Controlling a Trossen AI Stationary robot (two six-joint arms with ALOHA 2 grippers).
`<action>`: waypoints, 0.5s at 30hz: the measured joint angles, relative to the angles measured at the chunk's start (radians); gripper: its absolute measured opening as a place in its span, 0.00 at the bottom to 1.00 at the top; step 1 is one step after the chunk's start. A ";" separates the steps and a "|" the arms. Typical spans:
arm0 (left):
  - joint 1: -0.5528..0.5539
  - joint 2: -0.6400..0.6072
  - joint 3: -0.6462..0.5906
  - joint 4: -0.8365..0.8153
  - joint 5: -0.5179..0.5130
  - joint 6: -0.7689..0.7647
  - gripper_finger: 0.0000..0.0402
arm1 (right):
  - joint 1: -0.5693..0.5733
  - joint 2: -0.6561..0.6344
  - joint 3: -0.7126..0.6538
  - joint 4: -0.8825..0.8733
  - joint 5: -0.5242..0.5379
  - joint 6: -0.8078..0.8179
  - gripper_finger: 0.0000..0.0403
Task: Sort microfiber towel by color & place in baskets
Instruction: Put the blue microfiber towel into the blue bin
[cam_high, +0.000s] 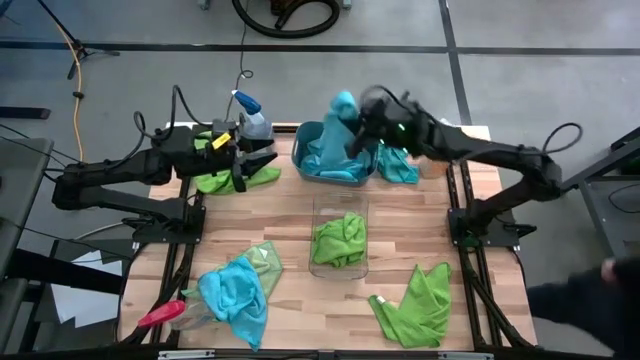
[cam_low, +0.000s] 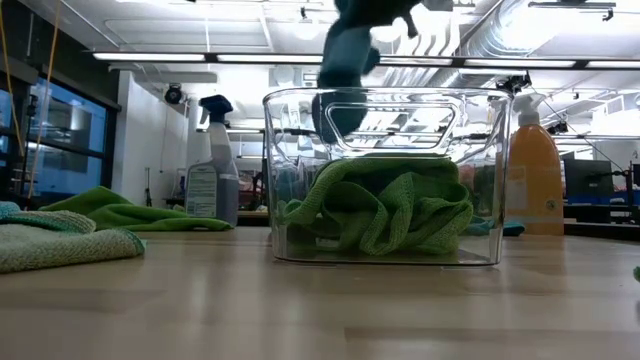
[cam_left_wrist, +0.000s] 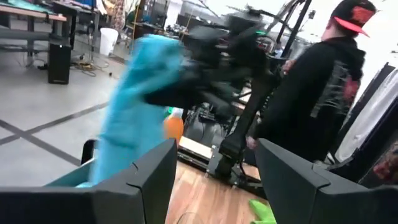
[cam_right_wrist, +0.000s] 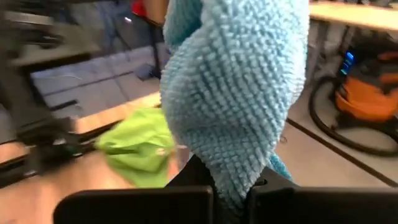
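Blue towel hanging over teal tub
R gripper (cam_high: 352, 128) jaws clamped on nubby turquoise towel (cam_high: 343, 108), long axis vertical above teal tub (cam_high: 309, 150); L gripper (cam_high: 238, 158) jaws wide, empty.

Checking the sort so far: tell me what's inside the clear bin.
The clear bin holds one crumpled lime green towel. Anything beneath its folds is covered, so I can't tell whether a second cloth lies under it.

Both robot arms are dark, almost black. The left arm (cam_high: 120, 185) has a yellow tag and black cables. The right arm (cam_high: 490, 150) shows tiny green lights.
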 joint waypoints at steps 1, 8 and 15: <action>0.000 -0.004 0.000 0.000 0.001 0.000 0.51 | -0.024 0.028 0.020 -0.009 -0.006 0.001 0.00; 0.000 -0.019 0.001 0.025 -0.003 0.035 0.51 | -0.089 0.226 0.132 -0.072 0.074 0.014 0.00; 0.000 -0.030 0.001 0.019 -0.003 0.038 0.51 | -0.081 0.367 0.109 -0.158 0.103 0.185 0.00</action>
